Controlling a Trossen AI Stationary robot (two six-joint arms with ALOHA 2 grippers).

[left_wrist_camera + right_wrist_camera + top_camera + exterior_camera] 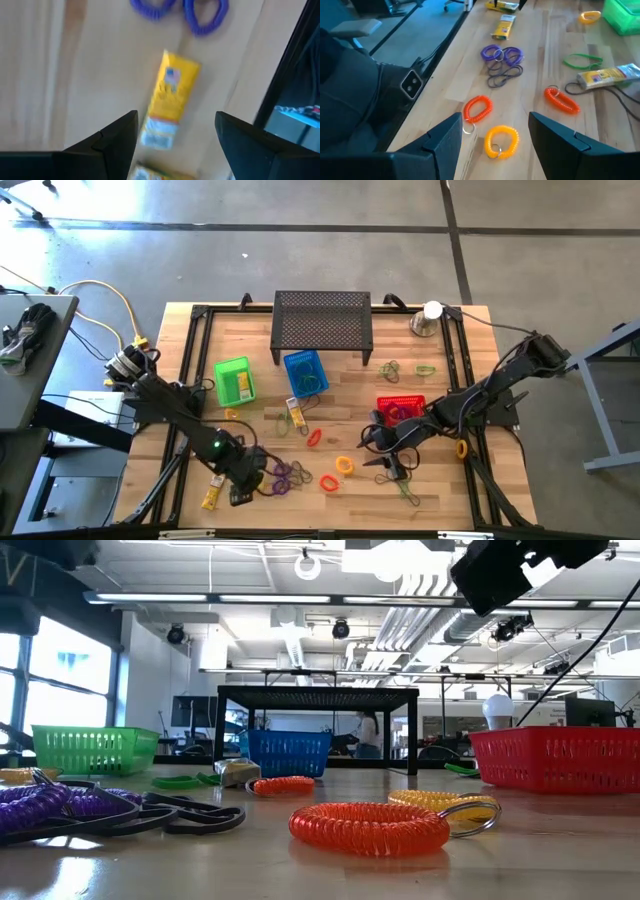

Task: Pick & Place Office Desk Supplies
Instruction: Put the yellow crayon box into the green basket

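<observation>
Coil loops lie loose on the wooden table: purple ones (283, 475) (501, 54) on dark bands, two orange (330, 480) (478, 108) (501, 141), two red (314, 437) (562, 100). A yellow packet (212, 494) (170, 105) lies flat near the table's near left corner. My left gripper (240, 488) (176, 135) hovers over it, open, a finger on either side and touching nothing. A second packet (297, 416) (609, 76) lies mid-table. My right gripper (390, 463) (492, 142) is open above the table, near the red basket.
A green basket (235, 380), a blue basket (305, 372) and a red basket (400, 408) stand mid-table. The black perforated stand (322, 325) and the silver cup with a white ball (428, 318) sit at the far edge. Green bands (408, 492) lie by the right gripper.
</observation>
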